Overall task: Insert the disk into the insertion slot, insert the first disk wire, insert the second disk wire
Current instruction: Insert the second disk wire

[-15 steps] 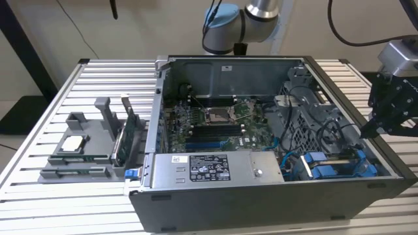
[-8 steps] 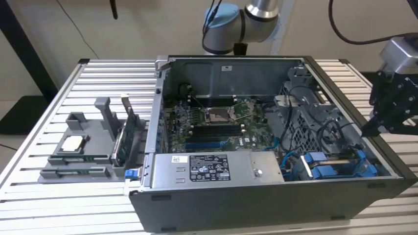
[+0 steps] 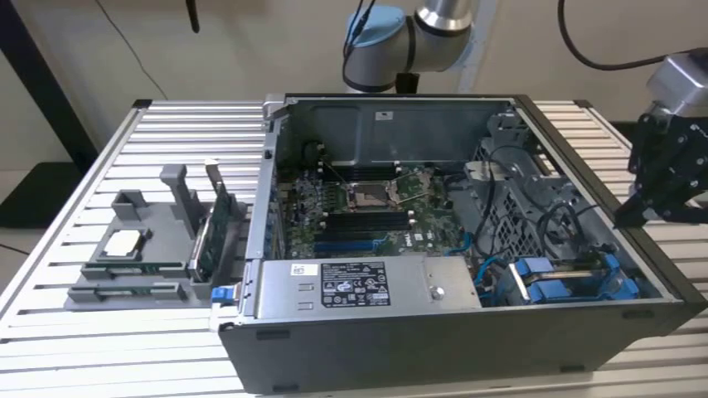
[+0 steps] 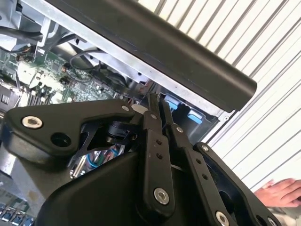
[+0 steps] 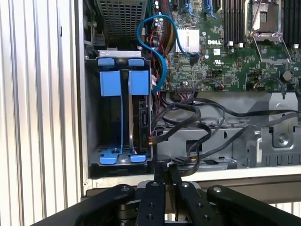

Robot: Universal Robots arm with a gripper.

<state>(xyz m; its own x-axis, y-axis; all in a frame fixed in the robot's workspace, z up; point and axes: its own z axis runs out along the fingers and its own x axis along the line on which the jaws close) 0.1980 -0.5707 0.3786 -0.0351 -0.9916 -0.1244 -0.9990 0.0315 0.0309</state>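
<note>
Disk (image 5: 140, 120) sits edge-on in its blue carrier frame (image 5: 139, 82) inside the drive cage (image 5: 91, 117). A second blue carrier (image 5: 110, 82) is just beside it. In the exterior view the disk (image 3: 559, 286) is at about 4 o'clock in the open computer case (image 3: 443, 356), with the power supply (image 3: 354, 286) at its 9 o'clock.

Step one looks done, since the disk appears fully seated in the slot. Black cables (image 5: 197, 117) loop just beside the disk's near edge, and one seems to reach it. Can't tell whether either wire is plugged in, so both wire steps count as unconfirmed. A blue cable (image 5: 155, 42) arcs from the cage toward the motherboard (image 5: 225, 52).

Claw (image 5: 164, 168) hangs over the case rim near the cage, fingers nearly together, most likely on something thin between them. The second wrist view shows the same, with the claw (image 4: 155, 104) nearly closed and likely not empty. In the exterior view the claw (image 3: 632, 214) is at 3 o'clock of the case, just outside its wall.

The case stands on a slatted worktop (image 3: 166, 124), and a grey parts fixture (image 3: 133, 249) is at 9 o'clock of it. A person's hand (image 4: 282, 190) rests on the worktop.
</note>
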